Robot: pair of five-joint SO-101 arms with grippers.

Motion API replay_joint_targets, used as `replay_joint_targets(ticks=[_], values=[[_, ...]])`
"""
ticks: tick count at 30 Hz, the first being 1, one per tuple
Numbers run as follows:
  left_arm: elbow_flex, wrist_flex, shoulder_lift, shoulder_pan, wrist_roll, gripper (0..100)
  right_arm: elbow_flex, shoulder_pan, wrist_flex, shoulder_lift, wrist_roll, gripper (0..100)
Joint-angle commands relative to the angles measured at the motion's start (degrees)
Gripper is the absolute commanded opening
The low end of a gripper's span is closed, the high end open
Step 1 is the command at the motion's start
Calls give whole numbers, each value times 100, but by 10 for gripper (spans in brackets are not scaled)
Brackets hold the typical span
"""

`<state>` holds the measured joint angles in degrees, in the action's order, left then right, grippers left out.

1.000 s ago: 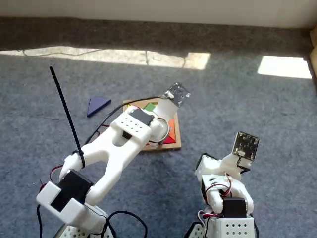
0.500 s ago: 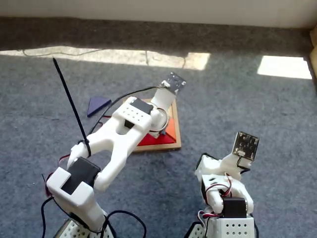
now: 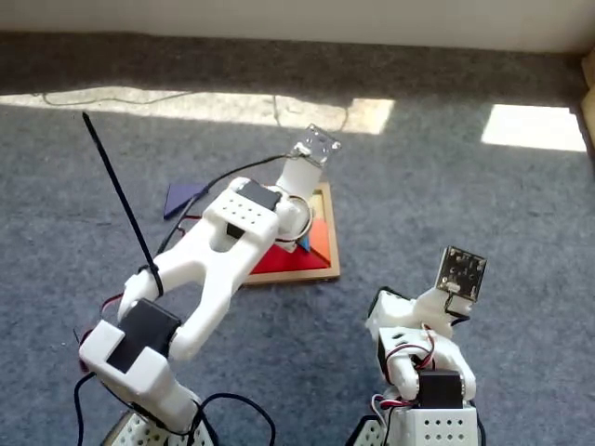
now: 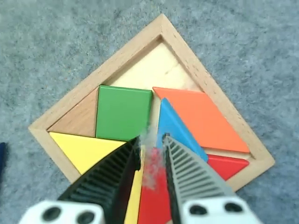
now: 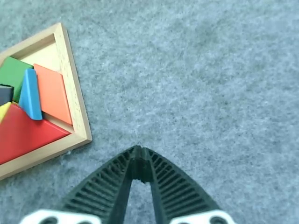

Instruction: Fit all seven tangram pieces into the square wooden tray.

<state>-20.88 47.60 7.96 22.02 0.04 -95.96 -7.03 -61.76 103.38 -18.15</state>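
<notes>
The square wooden tray [image 4: 201, 79] holds a green square [image 4: 124, 112], an orange parallelogram [image 4: 201, 119], a blue triangle [image 4: 175, 133], a yellow triangle [image 4: 84, 149], a red triangle [image 4: 224, 165] and a wood-coloured triangle [image 4: 79, 121]. One corner pocket [image 4: 156, 70] is bare wood. My left gripper [image 4: 150, 139] hovers over the tray's middle, open by a narrow gap with nothing in it. A dark purple triangle [image 3: 183, 197] lies on the carpet left of the tray [image 3: 330, 255]. My right gripper [image 5: 140, 154] is shut over bare carpet, beside the tray's corner [image 5: 74, 102].
Grey carpet surrounds the tray. The left arm [image 3: 223, 251] stretches over the tray's left half. The right arm [image 3: 423, 348] is folded near its base at the front right. A thin black strap [image 3: 116, 195] sticks up from the left arm.
The left arm has swung its wrist farther back and slightly left over the tray, now hiding the green piece from above. The right arm has kept still.
</notes>
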Motion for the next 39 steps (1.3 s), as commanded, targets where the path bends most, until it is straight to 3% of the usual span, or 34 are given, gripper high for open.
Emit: replay_joint_targets(ticks=[1,7,13,21,28,30,34,39], values=[[224,97,-488,127,70,95,-708,66,-4,13,26,5],[40,62,-479,374,35,95,-708,66,-4,13,26,5],[-40,-220,-110,189,35,95,-708,66,-4,13,26,5],[295,176,-409,-145,44,94,-708,66,-4,13,26,5],[242,765,-1684,-1429,44,98,-708,66,-4,13,26,5],[295,967,-1727,-1842,26,144,-708,66,-4,13,26,5],[303,1055,-1596,-2527,-563,299,-708,66,-4,13,26,5],[971,1160,-936,-3090,-1688,288,-708,66,-4,13,26,5]])
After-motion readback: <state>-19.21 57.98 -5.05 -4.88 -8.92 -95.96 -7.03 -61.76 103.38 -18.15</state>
